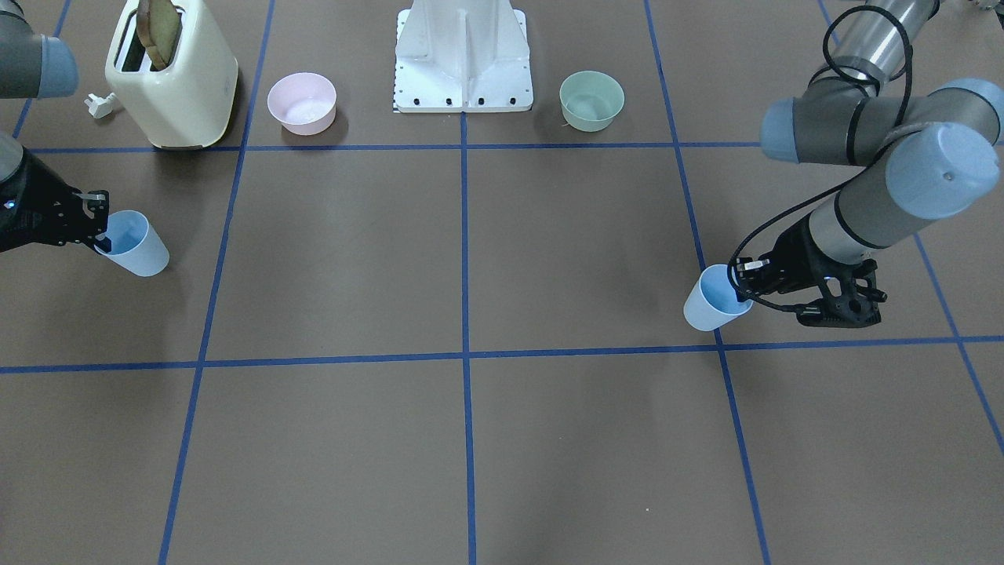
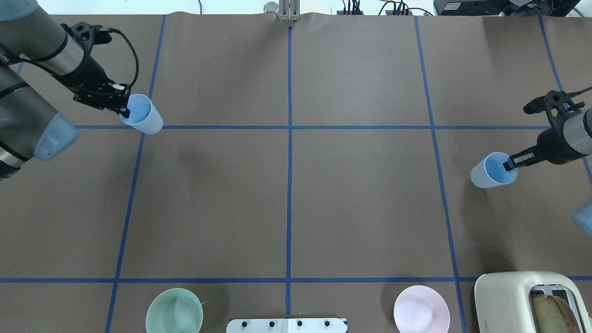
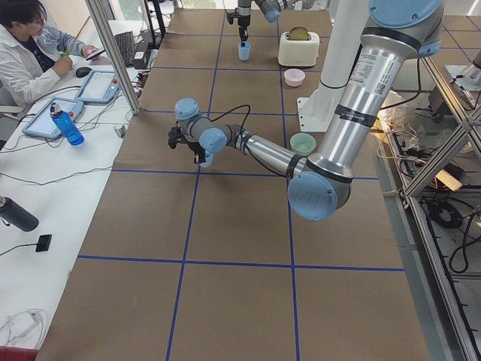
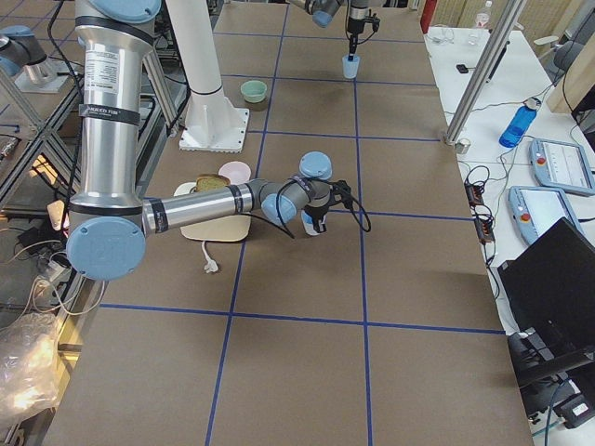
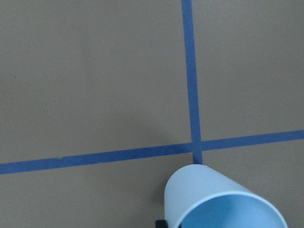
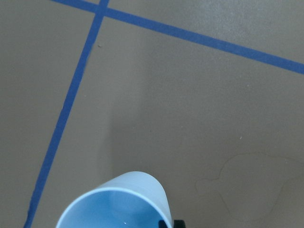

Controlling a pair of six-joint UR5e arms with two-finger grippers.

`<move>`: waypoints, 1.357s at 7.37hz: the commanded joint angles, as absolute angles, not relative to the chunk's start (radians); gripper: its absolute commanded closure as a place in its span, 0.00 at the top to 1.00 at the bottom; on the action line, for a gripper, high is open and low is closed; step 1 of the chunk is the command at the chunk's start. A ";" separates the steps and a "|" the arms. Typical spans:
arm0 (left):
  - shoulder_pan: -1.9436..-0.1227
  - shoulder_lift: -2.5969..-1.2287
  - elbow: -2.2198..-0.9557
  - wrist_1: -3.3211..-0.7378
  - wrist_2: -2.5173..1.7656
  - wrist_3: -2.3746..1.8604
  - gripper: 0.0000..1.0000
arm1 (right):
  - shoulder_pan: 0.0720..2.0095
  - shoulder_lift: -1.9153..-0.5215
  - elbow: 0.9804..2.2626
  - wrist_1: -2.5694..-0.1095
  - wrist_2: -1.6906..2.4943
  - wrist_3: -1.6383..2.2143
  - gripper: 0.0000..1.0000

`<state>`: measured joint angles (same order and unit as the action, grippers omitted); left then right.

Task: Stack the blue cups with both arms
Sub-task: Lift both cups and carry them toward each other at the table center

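Two light-blue cups are held, one by each arm. My left gripper [image 2: 126, 111] is shut on the rim of one cup [image 2: 142, 120], one finger inside it, at the far left of the table. That cup hangs tilted; it also shows in the front view [image 1: 714, 300] and the left wrist view [image 5: 223, 202]. My right gripper [image 2: 509, 164] is shut on the rim of the other cup [image 2: 491, 170] at the right side, also tilted. This cup shows in the front view [image 1: 140, 243] and the right wrist view [image 6: 116, 202]. The cups are far apart.
A cream toaster [image 1: 172, 78] with a bread slice stands near the robot's right, a pink bowl [image 1: 302, 102] beside it. A green bowl [image 1: 591, 100] sits on the other side of the white base column [image 1: 463, 55]. An operator [image 3: 26, 53] sits at a side desk.
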<state>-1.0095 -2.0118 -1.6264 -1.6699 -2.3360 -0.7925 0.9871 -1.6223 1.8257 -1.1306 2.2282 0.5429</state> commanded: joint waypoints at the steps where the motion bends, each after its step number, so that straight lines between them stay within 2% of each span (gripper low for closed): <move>1: -0.971 -2.122 -1.684 -1.540 -2.326 -0.953 0.00 | 1.003 -1.492 1.879 -1.323 2.240 0.546 0.07; 4: -0.760 -2.250 -1.675 -1.546 -2.180 -1.225 0.00 | 0.967 -1.289 1.931 -1.563 2.238 0.641 0.07; 6: -0.709 -2.301 -1.652 -1.548 -2.151 -1.290 0.00 | 0.884 -1.195 1.930 -1.571 2.221 0.808 0.07; 10: -0.614 -2.410 -1.499 -1.610 -2.050 -1.377 0.00 | 0.772 -1.071 1.918 -1.603 2.149 0.951 0.07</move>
<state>-0.6384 -2.3819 -1.5517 -1.5698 -2.0724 -1.3569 0.8029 -1.1121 1.9230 -1.5813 2.1695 0.9210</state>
